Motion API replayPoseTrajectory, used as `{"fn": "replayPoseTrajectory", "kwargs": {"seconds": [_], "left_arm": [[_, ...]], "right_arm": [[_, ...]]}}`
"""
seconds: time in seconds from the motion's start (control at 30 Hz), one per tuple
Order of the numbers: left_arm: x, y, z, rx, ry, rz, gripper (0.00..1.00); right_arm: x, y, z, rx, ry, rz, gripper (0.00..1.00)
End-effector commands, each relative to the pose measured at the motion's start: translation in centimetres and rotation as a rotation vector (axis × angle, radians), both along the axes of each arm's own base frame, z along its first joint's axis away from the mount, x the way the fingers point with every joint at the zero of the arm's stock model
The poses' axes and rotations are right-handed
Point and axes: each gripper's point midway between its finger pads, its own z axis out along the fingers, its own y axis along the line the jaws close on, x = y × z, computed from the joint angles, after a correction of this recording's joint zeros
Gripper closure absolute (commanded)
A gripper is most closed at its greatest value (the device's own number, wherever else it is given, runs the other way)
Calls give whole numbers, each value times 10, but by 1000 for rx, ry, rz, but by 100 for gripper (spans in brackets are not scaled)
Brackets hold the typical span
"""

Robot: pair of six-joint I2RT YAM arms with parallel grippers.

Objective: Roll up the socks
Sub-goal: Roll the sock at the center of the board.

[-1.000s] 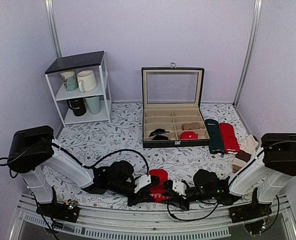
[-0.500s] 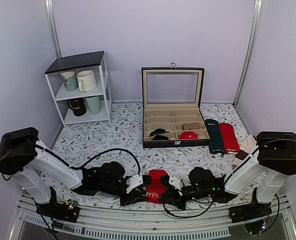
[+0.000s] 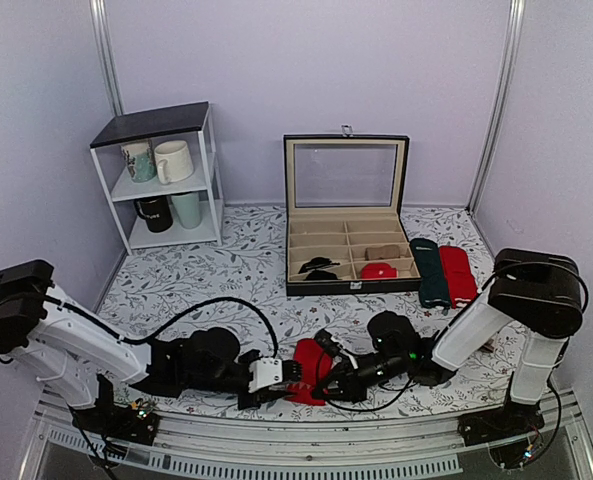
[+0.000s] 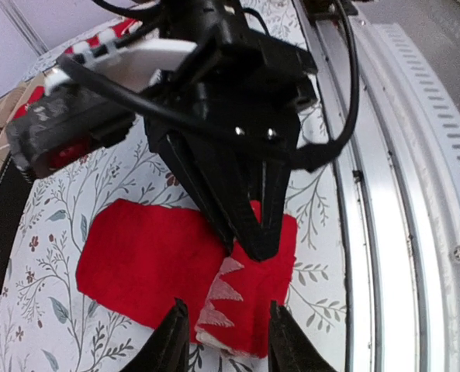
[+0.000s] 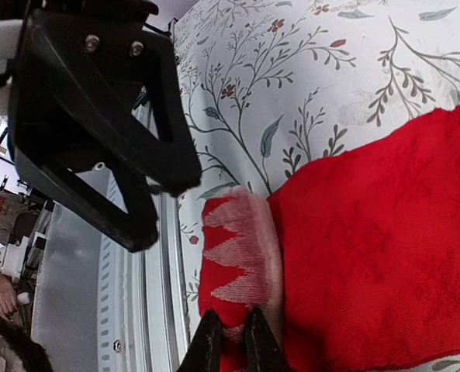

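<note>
Right hand (image 5: 230,341) pinches the socks (image 5: 354,256); left hand (image 4: 223,345) stands parted.

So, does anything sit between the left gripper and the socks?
Nothing visible does. The open left gripper is raised near the patterned end of the socks, and the right gripper pinches that same end close by.
</note>
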Motion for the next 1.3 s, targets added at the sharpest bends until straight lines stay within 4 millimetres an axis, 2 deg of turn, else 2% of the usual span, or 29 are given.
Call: {"fn": "replayPoseTrajectory", "kwargs": {"seconds": [0.0,0.37,0.57,0.8,0.97,1.1,1.27], "left_arm": [[1,-11,-7,21,-61,-28,66],[4,-12,-35,99,-73,-24,66],[0,-13,-51,164,-5,-29,91],[-5,-7,-67,208,79,5,100],[-7,-3,-76,243,148,28,100],[-11,2,-87,286,260,47,100],[-12,9,-101,341,389,72,100]], "right_arm": [[-32,-66,-85,-395,268,-29,93],[-37,-67,-90,-418,295,13,93],[-35,-67,-89,-412,295,19,93],[-31,-60,-81,-383,265,28,90],[-9,-51,-51,-311,112,-17,74],[19,-47,-6,-178,-136,-98,59],[37,-51,47,-3,-461,-158,52]]}}
